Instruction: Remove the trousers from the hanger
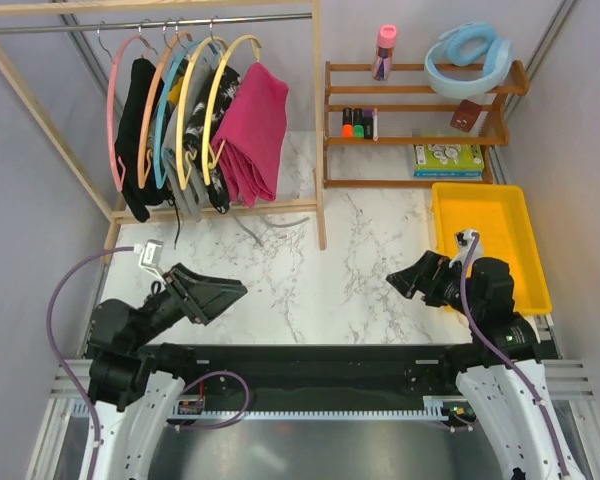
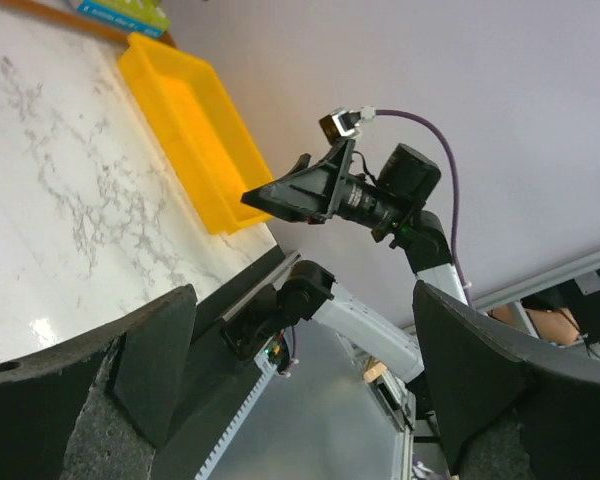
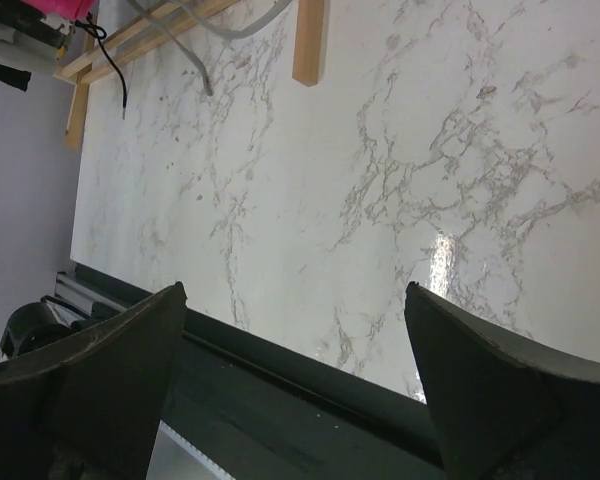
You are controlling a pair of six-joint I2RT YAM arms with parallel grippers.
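Trousers (image 1: 252,130) draped over hanger (image 1: 216,88), long axis hanging straight down

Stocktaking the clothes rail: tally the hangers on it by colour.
Pink arched plastic hanger: 1
Orange arched plastic hanger: 1
Blue arched plastic hanger: 1
Pale-yellow arched plastic hangers: 2
Total: 5

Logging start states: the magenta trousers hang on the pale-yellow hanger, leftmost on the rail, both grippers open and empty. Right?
Not quite: the top external view shows the trousers on the hanger rightmost on the rail, not leftmost. The left gripper and right gripper are open and empty, as stated.
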